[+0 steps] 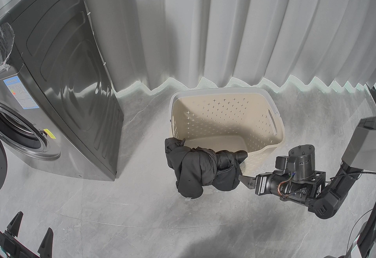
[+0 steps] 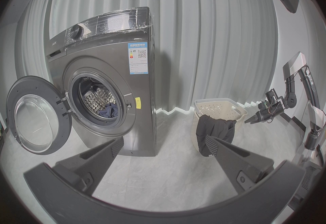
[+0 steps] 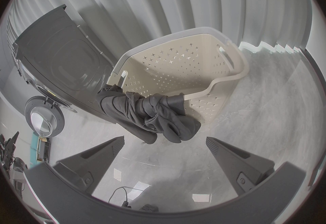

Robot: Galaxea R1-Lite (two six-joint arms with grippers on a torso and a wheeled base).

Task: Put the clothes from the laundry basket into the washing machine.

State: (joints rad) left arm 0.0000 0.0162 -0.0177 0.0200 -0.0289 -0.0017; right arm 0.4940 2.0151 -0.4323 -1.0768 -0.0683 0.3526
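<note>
A dark grey garment (image 1: pixel 199 167) hangs bunched over the near rim of the cream laundry basket (image 1: pixel 219 122), which otherwise looks bare inside. My right gripper (image 1: pixel 243 181) is low beside the garment's right end, open, with nothing between its fingers; in its own view the garment (image 3: pixel 149 114) lies just beyond the open right gripper (image 3: pixel 164 143). The grey washing machine (image 1: pixel 66 75) stands to the left of the basket. Its round door (image 2: pixel 35 117) is swung open, and a blue cloth (image 2: pixel 108 110) lies in the drum. My left gripper (image 1: pixel 33 223) sits open and low at the near left.
White curtains (image 1: pixel 235 16) hang behind the basket and the machine. Bare grey floor (image 1: pixel 137 192) stretches between the machine and the basket. From the left wrist, the basket (image 2: pixel 220 102) with the garment (image 2: pixel 215 129) stands right of the machine (image 2: pixel 142 122).
</note>
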